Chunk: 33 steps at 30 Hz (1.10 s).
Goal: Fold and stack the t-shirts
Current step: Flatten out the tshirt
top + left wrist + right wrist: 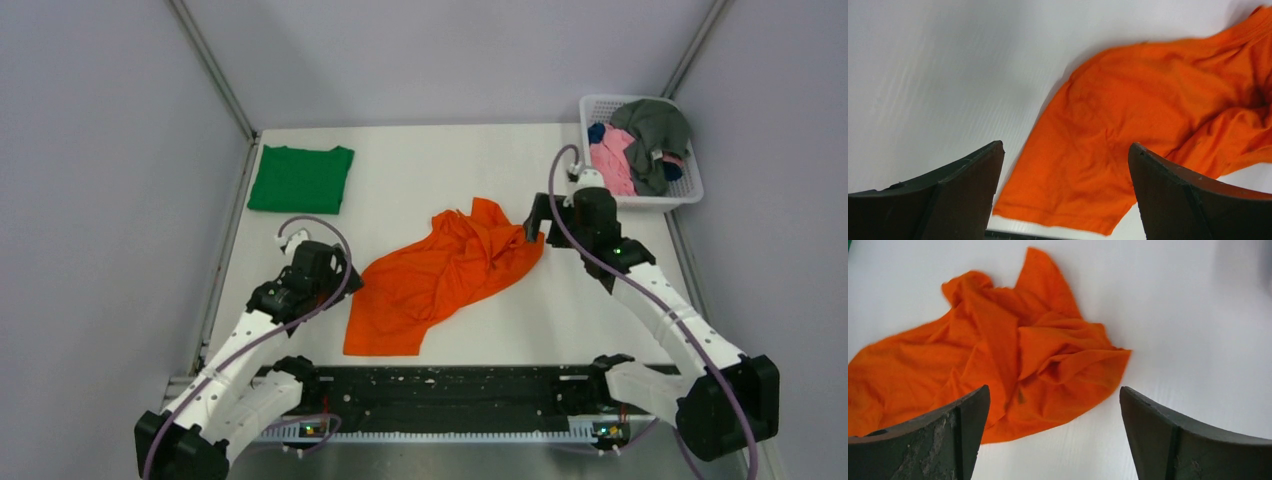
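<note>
A bright orange t-shirt (pixel 440 275) lies crumpled across the middle of the white table (pixel 430 165). A green t-shirt (pixel 300 179) lies folded flat at the far left. My left gripper (pixel 345 275) hangs open just left of the orange shirt; its wrist view shows the shirt's hem (pixel 1058 217) between the spread fingers. My right gripper (pixel 535 222) is open at the shirt's right end, nothing between its fingers, and the bunched orange cloth (pixel 1048 360) lies beyond them. Pink (pixel 612 160), grey (pixel 655 135) and dark blue (pixel 597 132) t-shirts lie heaped in the basket.
A white mesh basket (pixel 690 192) stands at the far right corner of the table. Grey walls close in both sides and the back. A black rail (pixel 440 395) runs along the near edge between the arm bases.
</note>
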Each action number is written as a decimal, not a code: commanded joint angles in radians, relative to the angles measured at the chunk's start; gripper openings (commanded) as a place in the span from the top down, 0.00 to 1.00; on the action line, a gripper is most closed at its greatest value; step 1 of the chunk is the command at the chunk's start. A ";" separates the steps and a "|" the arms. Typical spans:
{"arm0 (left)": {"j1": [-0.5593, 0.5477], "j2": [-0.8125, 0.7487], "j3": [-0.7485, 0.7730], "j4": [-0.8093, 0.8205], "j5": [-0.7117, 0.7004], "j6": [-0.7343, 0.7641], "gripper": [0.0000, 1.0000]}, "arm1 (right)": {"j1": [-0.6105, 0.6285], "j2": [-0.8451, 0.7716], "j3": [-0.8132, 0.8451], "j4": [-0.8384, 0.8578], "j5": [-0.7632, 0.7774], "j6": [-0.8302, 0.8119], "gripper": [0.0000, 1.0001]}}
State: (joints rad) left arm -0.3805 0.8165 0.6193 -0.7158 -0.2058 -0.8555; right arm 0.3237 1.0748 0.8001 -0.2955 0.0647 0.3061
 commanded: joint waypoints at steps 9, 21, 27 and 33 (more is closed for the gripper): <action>-0.023 -0.002 -0.187 -0.038 0.239 -0.175 0.10 | 0.181 0.353 0.255 0.120 -0.161 -0.234 0.03; -0.163 0.274 -0.171 0.067 0.216 -0.209 0.64 | 0.268 0.577 0.431 0.079 -0.056 -0.264 0.07; -0.179 0.322 -0.136 0.100 0.153 -0.217 1.00 | 0.312 0.725 0.544 0.038 0.060 -0.267 0.19; -0.178 0.252 -0.124 0.106 0.110 -0.218 1.00 | 0.318 0.835 0.590 0.022 0.112 -0.196 0.55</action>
State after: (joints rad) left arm -0.5583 1.1034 0.5011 -0.6617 0.0013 -1.0679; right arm 0.6388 1.8679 1.3396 -0.2539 0.1146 0.0639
